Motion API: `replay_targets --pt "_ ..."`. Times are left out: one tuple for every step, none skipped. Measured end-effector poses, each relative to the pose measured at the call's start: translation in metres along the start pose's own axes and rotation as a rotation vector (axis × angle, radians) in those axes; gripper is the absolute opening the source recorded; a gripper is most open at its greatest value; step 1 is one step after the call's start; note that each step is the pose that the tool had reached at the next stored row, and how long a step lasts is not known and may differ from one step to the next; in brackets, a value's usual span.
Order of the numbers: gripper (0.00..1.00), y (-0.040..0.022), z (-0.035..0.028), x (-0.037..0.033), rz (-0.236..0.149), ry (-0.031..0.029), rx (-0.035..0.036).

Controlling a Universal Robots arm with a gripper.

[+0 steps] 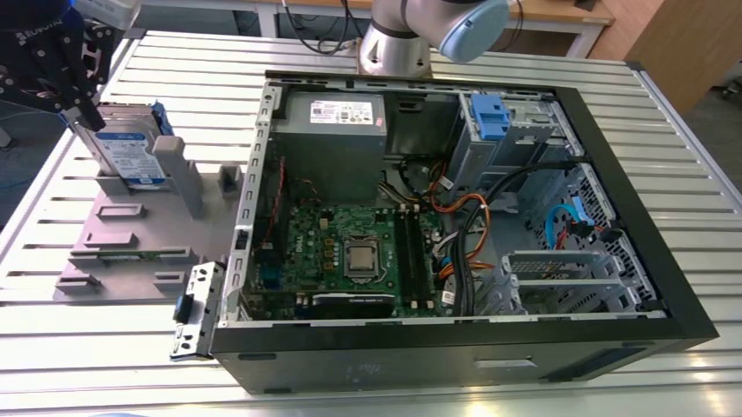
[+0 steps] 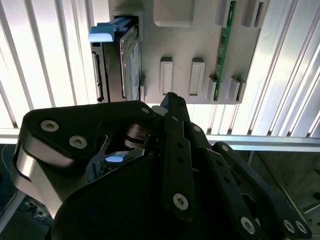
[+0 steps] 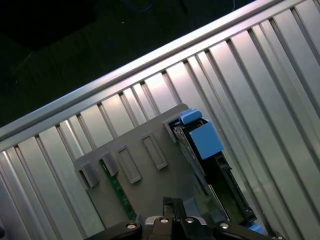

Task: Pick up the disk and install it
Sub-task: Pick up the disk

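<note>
Slatted metal table, open computer case at centre
Upper left, the gripper, jaws pinched together on nothing, hangs by the top of the disk, upright in a grey holder

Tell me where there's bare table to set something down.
The slats on the near side of the grey holder, at the exterior view's left of the case, are bare. Crowded at the holder's far end, where the end effector is beside the disk.
</note>
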State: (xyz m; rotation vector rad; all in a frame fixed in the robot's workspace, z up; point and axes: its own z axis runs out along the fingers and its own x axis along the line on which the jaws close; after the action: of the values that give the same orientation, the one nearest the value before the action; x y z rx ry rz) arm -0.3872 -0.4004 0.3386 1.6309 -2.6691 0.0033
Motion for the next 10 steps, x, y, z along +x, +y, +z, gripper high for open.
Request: replay_targets --pt "0.11 0.0000 0.0000 0.0000 -0.002 0.0000 0.0001" --pt "0.11 0.0000 0.0000 0.0000 -0.003 -0.0001 0.0001" --pt "0.11 0.0000 0.0000 0.0000 -0.005 -0.0001 0.0001" --pt "0.11 0.0000 0.0000 0.0000 -0.006 -0.0001 0.0002" --pt "0.11 0.0000 0.0000 0.0000 -0.008 0.0000 0.0001" --pt "0.11 0.0000 0.0000 0.0000 -0.009 0.0000 0.0001" --pt "0.11 0.0000 0.0000 0.0000 -0.011 0.0000 0.0002" --pt "0.11 0.0000 0.0000 0.0000 -0.012 0.0000 0.0002" --pt "0.11 0.0000 0.0000 0.0000 -0.014 0.0000 0.0002" --pt "0.11 0.0000 0.0000 0.0000 -0.015 0.0000 0.0002"
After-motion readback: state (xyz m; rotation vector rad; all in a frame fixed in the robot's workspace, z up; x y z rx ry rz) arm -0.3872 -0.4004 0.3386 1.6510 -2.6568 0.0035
